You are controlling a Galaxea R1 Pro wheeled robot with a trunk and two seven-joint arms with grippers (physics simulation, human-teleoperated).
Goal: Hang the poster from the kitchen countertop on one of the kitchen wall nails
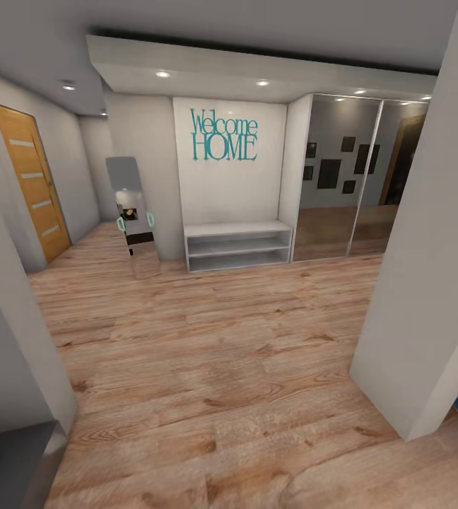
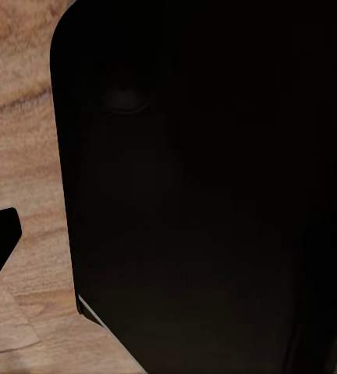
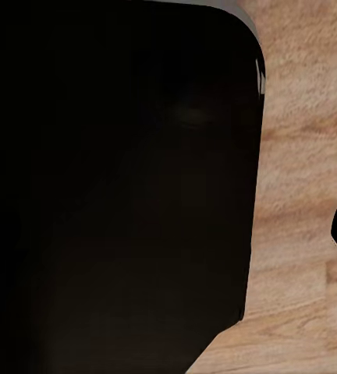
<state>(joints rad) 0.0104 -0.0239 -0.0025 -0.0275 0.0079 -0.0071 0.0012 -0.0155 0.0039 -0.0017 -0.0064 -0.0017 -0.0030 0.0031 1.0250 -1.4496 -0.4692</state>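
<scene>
Hallway: wooden floor, white bench, teal wall lettering.

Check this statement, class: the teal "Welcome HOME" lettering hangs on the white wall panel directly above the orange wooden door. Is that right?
Not quite. In the head view the teal "Welcome HOME" lettering does hang on the white wall panel, but directly above the white shelf bench, not the orange wooden door, which stands far off on the left wall.
</scene>
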